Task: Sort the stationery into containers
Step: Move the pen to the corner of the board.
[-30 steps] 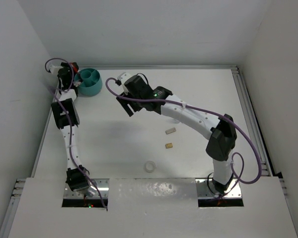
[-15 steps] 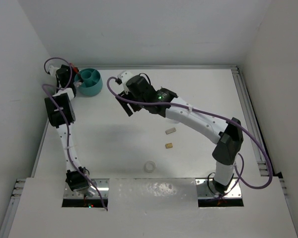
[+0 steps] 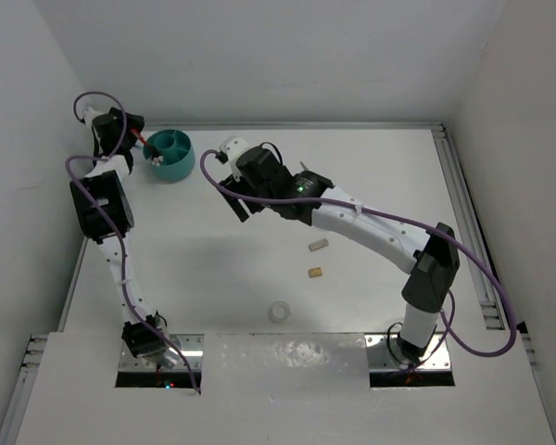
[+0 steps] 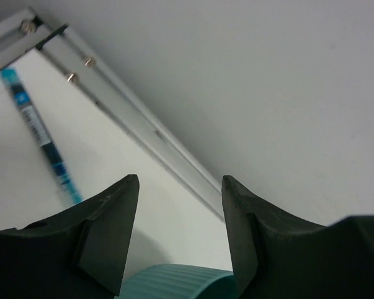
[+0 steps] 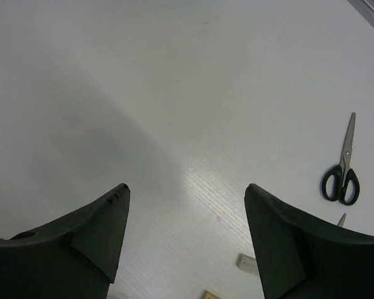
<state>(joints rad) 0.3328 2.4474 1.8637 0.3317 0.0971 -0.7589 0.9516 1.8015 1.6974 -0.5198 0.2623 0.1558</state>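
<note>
Teal cup point(image 4: 174, 281) just beside left gripper point(image 4: 179, 179), blue pen point(image 4: 40, 134) farther off

Stretched far forward, the left end effector point(image 4: 179, 187) and the right end effector point(image 5: 186, 190) both stand spread, apparently holding nothing.

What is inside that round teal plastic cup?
Dividers show in the round teal plastic cup; a thin red pen leans at its left rim. Deeper contents cannot be told.

White arms point(image 3: 361, 218) with black joints, purple cables point(image 3: 93, 94), matte black fingers point(image 5: 287, 249).
</note>
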